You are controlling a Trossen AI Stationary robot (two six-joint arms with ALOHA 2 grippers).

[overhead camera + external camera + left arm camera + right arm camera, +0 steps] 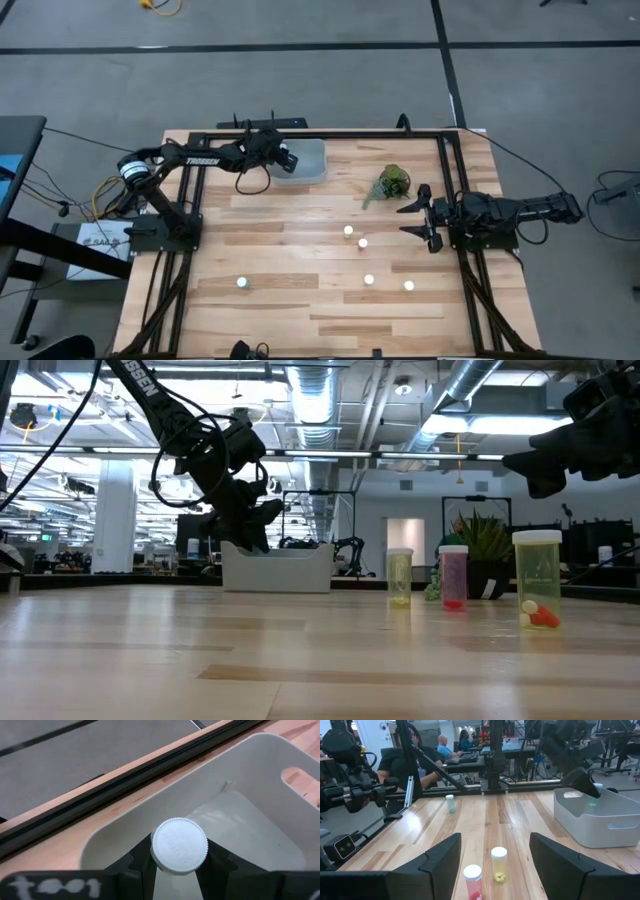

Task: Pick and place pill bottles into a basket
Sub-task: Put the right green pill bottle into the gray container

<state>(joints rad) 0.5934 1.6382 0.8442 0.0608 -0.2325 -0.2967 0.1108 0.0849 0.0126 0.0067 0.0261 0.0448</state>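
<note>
Body of the capped bottle (179, 845) hidden between left claw (179, 865) fingers.

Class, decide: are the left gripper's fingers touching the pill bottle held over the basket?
Touching. The left wrist view shows the left gripper with both dark fingers pressed against the sides of the pill bottle, above the basket.

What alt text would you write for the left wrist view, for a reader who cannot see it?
The left gripper holds a pill bottle just below its white ribbed cap over the empty basket. Beyond the basket runs the table's wooden edge with a black rail.
</note>
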